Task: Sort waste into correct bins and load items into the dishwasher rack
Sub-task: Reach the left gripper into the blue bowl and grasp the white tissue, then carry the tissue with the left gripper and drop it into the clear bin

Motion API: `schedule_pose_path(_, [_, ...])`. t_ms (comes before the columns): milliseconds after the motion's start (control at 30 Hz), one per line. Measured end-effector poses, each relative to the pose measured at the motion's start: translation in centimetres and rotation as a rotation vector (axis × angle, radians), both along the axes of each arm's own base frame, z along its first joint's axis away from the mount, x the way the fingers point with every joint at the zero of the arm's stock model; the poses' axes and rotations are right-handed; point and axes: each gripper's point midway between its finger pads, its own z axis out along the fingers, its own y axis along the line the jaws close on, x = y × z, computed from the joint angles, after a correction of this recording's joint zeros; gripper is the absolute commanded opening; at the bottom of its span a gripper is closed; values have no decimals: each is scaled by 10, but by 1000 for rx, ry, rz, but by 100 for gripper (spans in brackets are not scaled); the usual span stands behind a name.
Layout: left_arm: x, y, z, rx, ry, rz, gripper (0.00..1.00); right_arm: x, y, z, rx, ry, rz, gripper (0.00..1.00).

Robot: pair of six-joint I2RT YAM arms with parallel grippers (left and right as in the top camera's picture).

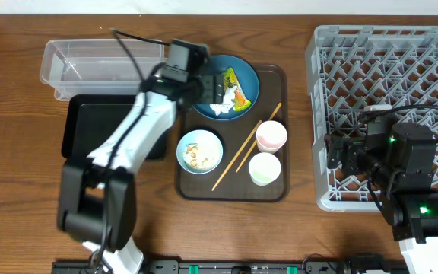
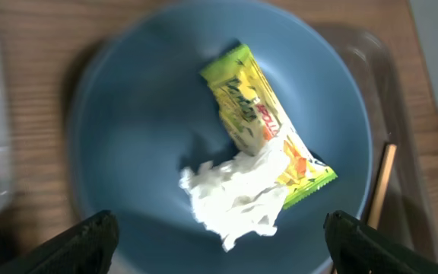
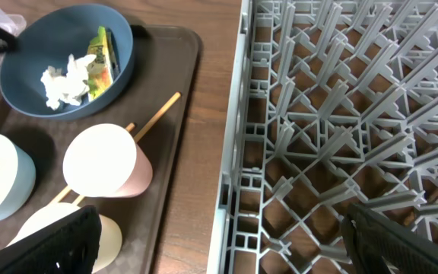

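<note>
The dark-blue plate (image 1: 251, 85) sits at the back of the brown tray and holds the yellow-green wrapper (image 2: 261, 122) and crumpled white paper (image 2: 238, 194). My left gripper (image 2: 219, 245) is open and empty, hovering well above the plate's left side, its fingers on either side of the paper. My right gripper (image 3: 223, 243) is open and empty over the left edge of the grey rack (image 1: 401, 76). The light-blue bowl (image 1: 200, 151) holds food bits. The pink cup (image 1: 271, 137), white cup (image 1: 265, 168) and chopsticks (image 1: 238, 156) lie on the tray.
The clear tub (image 1: 90, 65) stands at the back left with the black tray (image 1: 101, 125) in front of it, partly under my left arm. The brown serving tray (image 1: 280, 190) lies between the bins and the rack.
</note>
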Motion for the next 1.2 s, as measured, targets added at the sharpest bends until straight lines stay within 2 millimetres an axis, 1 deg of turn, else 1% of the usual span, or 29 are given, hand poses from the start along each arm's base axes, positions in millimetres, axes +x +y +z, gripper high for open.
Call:
schedule_pose_path(67, [1,-10,-15,5,13,-18,89,0,0,0,0,0,0,99])
schedule_pose_path(200, [6,-22,-35,6,15,-39,89,0,0,0,0,1,0,99])
schedule_pose_path(333, [11,-28,-50,5,14,-45,89,0,0,0,0,2,0,99])
schedule_pose_path(467, [12,-29,-63,9,25,-45,84,0,0,0,0,2,0,99])
schedule_pose_path(533, [12,-29,-67,11,32,-44,77,0,0,0,0,2,0,99])
schedule_pose_path(667, [14,-29,-70,9,28,-43,56,0,0,0,0,2,0,99])
schedule_pose_path(800, [15,-30,-70,8,25,-42,25,0,0,0,0,2,1,99])
schedule_pose_path(833, [15,-30,-70,6,25,-40,19,0,0,0,0,2,1,99])
schedule_pose_path(900, [15,-30,-70,7,24,-42,9,0,0,0,1,2,1,99])
schedule_pose_path(933, [15,-30,-70,8,23,-45,6,0,0,0,1,2,2,99])
schedule_pose_path(1200, [16,-30,-70,9,23,-45,6,0,0,0,2,2,2,99])
